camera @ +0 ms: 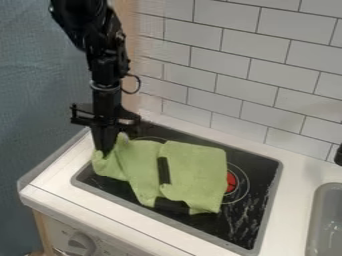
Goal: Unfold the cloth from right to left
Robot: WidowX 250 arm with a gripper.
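At the left, see the black gripper pointing down, looking closed on a pinch of the green cloth. Find the cloth lying folded over the left and middle of the black stove top, reaching right to a red burner mark.

At the left end, could lose the pinch by holding too thin a pleat, letting soft fabric slide free on a lift. Could just as easily drag everything left, for want of anything pinning the right part. Toward the middle, could double the layers by pulling too low, leaving a ridge instead of a flat spread. At the near left, could spill a loose edge onto the white counter.

At the left, crumples into a small peak beside the gripper, then drapes in slack, rounded folds. In the middle, parts around a narrow dark strip; cannot tell its material. At the right, flattens into a squarish, matte flap, with soft edges against hard, streaky black. Farther right, ends at a smooth grey sink with a rounded corner.
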